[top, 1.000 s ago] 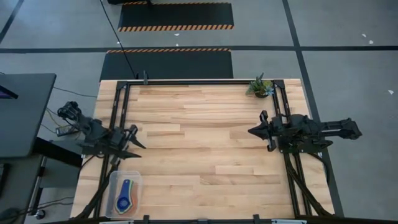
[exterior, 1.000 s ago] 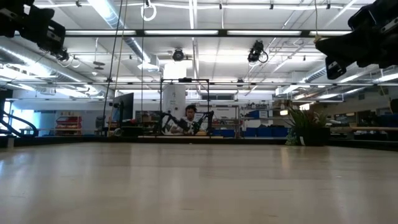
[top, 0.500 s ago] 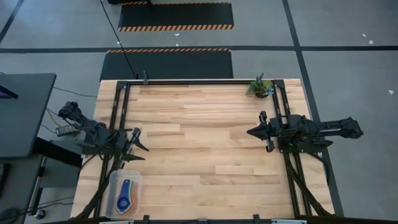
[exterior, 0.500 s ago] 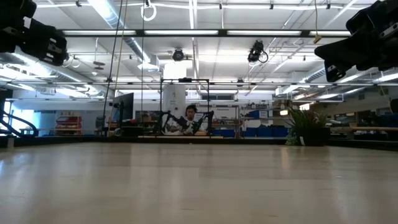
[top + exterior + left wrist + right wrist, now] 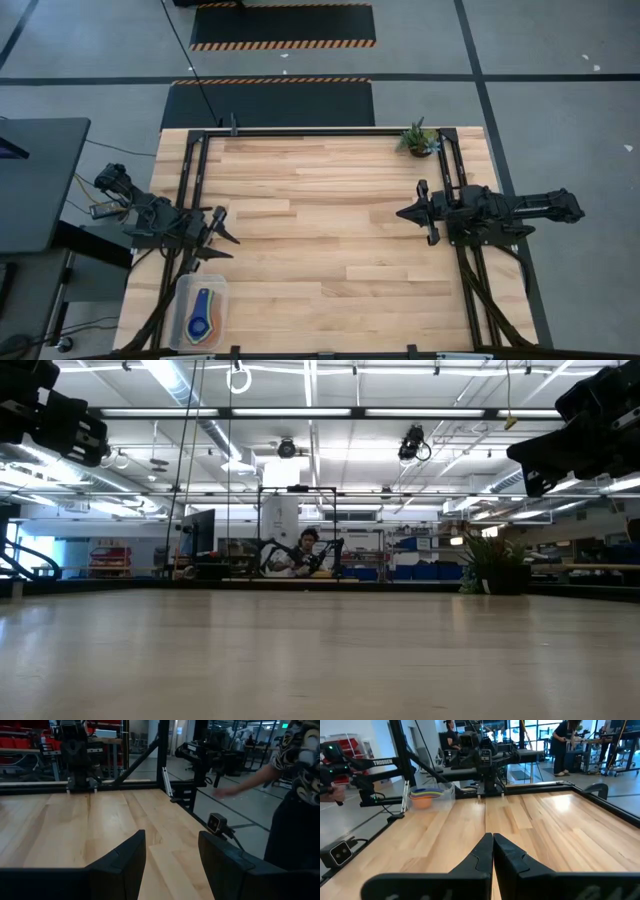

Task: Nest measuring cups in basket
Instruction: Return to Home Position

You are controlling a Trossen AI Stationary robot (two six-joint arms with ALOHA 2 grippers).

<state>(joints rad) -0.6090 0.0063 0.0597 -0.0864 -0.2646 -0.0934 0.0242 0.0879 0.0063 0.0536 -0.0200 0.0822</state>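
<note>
Basket (image 5: 183, 292) of measuring cups (image 5: 203, 313) near left pincer (image 5: 229, 246) (apart); right pincer (image 5: 400, 213) (together) far off

Left gripper (image 5: 95, 438) and right gripper (image 5: 528, 458) hang high above the table (image 5: 320, 660); plant (image 5: 490, 565) right, person (image 5: 305, 548) beyond.

Bright, even light from ceiling strips (image 5: 400, 412)

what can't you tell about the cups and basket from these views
- Cup count: in the high view the measuring cups lie nested in the basket, too small to count.
- Right wrist view: the stack is far off, and the lower cups are hidden inside each other.
- Low and left wrist views: the basket is outside the picture.
</note>
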